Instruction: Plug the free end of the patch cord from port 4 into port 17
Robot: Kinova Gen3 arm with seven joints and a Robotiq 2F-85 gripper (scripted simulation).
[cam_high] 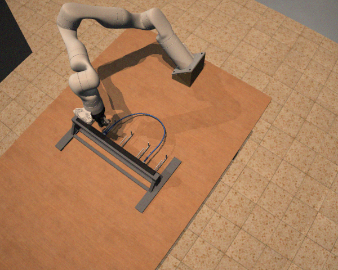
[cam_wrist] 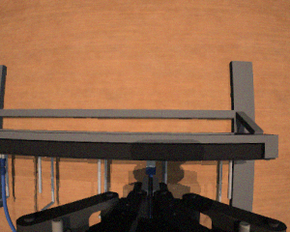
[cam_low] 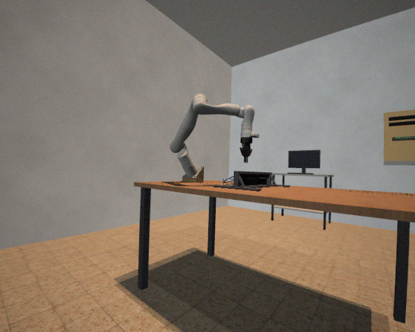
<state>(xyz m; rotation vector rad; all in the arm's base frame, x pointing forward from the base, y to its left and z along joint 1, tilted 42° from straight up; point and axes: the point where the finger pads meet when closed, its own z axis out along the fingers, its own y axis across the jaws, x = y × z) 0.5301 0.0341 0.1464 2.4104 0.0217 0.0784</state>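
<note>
The dark rack (cam_high: 116, 148) stands on the wooden table and also shows in the side view (cam_low: 253, 178). The blue patch cord (cam_high: 151, 127) arcs over the table behind it. One end meets the rack's front near the lower-right end (cam_high: 146, 159). The other end (cam_high: 105, 133) meets the front further up-left. In the wrist view this blue plug (cam_wrist: 151, 169) sits at the rack bar (cam_wrist: 126, 146), straight below my fingers. My gripper (cam_high: 104, 123) (cam_low: 245, 158) (cam_wrist: 150, 188) is shut and empty, well above the rack. The port numbers are not readable.
Thin metal cable brackets (cam_high: 144, 151) stick out from the rack's front towards the arm base (cam_high: 189, 70). The rack's flat feet (cam_high: 157, 185) (cam_high: 65, 140) rest on the table. The table's right edge (cam_high: 236, 153) is a short way from the rack.
</note>
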